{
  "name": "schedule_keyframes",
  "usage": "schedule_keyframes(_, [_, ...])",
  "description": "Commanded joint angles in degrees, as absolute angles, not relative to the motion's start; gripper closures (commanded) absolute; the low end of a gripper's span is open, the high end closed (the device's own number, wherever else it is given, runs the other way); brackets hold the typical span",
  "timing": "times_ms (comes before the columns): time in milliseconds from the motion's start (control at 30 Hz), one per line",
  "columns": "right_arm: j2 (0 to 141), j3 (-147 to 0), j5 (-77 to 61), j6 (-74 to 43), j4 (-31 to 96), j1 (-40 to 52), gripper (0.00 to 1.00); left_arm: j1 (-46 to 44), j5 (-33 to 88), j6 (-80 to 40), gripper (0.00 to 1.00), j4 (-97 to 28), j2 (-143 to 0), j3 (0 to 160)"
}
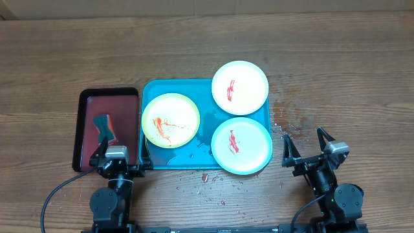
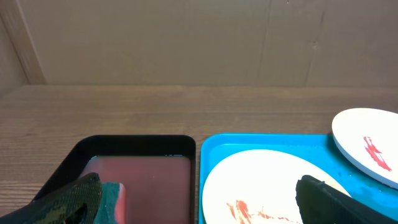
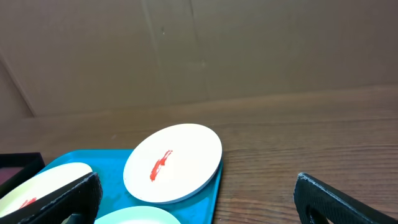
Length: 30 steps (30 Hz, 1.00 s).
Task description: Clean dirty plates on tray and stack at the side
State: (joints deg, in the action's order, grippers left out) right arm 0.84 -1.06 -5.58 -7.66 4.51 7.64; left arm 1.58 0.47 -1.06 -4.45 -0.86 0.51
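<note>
Three plates with red sauce smears lie on the turquoise tray (image 1: 194, 155): a yellow-green plate (image 1: 171, 120) at its left, a white plate (image 1: 240, 87) overhanging its far right corner, and a pale aqua plate (image 1: 241, 145) overhanging its near right corner. My left gripper (image 1: 119, 162) is open and empty at the near table edge, in front of the gap between the two trays. My right gripper (image 1: 309, 153) is open and empty, right of the turquoise tray. The left wrist view shows the yellow-green plate (image 2: 261, 186) and the white plate (image 2: 367, 146). The right wrist view shows the white plate (image 3: 174, 163).
A smaller black-rimmed dark red tray (image 1: 87, 107) sits left of the turquoise tray and holds a green and red sponge (image 1: 105, 128). Red sauce spatters (image 1: 284, 120) dot the wooden table right of and in front of the turquoise tray.
</note>
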Motion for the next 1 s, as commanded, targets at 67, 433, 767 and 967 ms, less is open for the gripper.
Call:
schedule_keyframes(67, [0.16,-0.45,-5.74,-7.66,4.25,8.1,0.0,1.89,1.1,-0.21,0.0,-4.43,-0.25,0.27])
schedule_keyframes(433, [0.16,-0.45,-6.48,-7.64,4.21,8.1,0.0,1.85,1.19,-0.25,0.0,-4.34,-0.25,0.27])
schedule_keyframes(767, [0.16,-0.49,-6.61,-7.68,4.03,8.1,0.0,1.87,3.03,-0.45,0.0,-2.68,-0.25,0.93])
schedule_keyframes(967, [0.16,-1.67,-8.21,-7.66,3.73,8.1,0.0,1.87,3.03,-0.43,0.0,-2.7,-0.25,2.39])
